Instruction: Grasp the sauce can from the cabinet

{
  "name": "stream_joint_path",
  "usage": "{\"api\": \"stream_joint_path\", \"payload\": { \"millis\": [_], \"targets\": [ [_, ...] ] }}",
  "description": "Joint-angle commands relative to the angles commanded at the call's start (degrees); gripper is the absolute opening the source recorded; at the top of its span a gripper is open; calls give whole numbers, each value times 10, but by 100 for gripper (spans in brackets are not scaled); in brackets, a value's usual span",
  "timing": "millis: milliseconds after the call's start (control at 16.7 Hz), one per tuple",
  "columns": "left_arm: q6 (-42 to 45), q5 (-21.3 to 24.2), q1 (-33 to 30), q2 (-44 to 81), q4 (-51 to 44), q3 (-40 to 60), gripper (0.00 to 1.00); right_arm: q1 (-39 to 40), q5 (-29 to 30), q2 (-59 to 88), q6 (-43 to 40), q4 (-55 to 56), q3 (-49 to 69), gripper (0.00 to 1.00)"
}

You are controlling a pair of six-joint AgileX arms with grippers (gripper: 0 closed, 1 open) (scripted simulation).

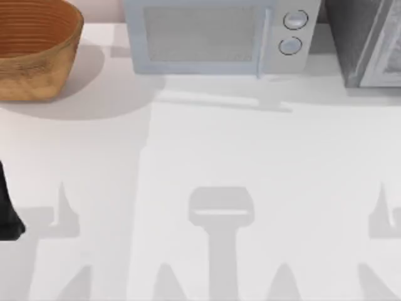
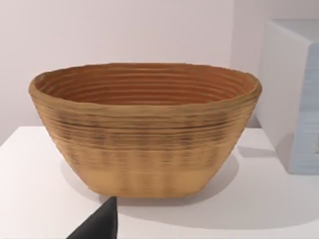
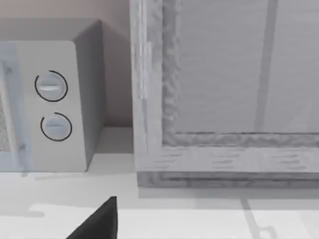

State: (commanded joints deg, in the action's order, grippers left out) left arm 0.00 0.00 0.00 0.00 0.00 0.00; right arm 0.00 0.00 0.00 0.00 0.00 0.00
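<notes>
The basket (image 1: 34, 47) is cut off at the top view's far-left corner, and the grey cabinet (image 1: 369, 41) is cut off at the far-right corner, its front closed, so nothing of its inside can be seen. The sauce can cannot be made out anywhere. A pale microwave (image 1: 219, 34) with 2 round knobs stands between them at the back of the white surface (image 1: 207, 144). A dark piece of the left arm (image 1: 7, 210) edges in at the left border. A black finger (image 2: 99, 224) of the left gripper points at the basket; a finger (image 3: 99, 221) of the right gripper faces the cabinet. Whether either gripper is spread or pressed together, I cannot tell.
</notes>
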Motion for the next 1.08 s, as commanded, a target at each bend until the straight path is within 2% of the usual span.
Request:
{"api": "stream_joint_path", "payload": {
  "millis": [240,480,1080],
  "targets": [
    [0,0,0,0,0,0,100,2,2,15,1,-4,18,100],
    [0,0,0,0,0,0,100,15,16,104,6,-31,124,100],
    [0,0,0,0,0,0,100,68,73,487,10,-150,647,100]
  ]
}}
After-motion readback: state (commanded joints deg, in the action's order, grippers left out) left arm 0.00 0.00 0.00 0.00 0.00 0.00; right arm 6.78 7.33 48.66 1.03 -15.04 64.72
